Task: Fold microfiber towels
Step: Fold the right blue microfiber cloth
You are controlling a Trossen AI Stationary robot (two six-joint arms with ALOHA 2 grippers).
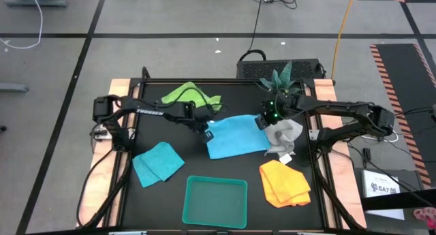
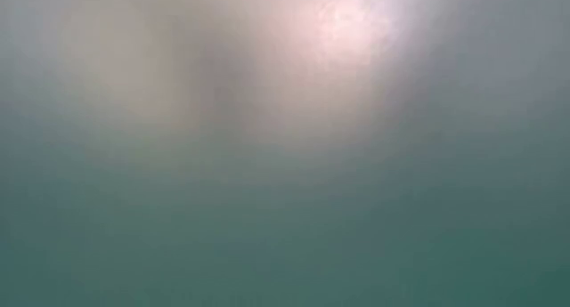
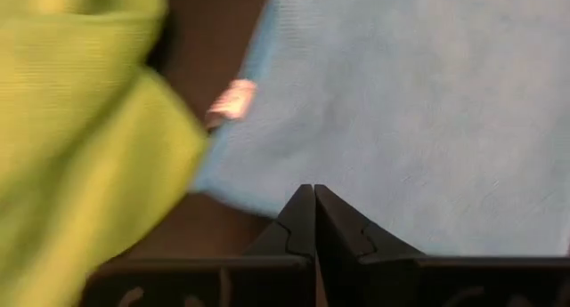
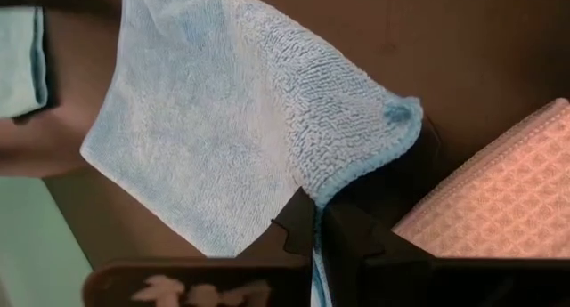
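Hands apparently pinch blue towel.

My left arm is dark, slim and jointed, with white lettering along its forearm link and a black cable looping over it. My right arm is the same dark build, with small green lights glowing near its wrist. In the wrist views each arm's fingers are black angular plastic with stepped, notched inner edges.
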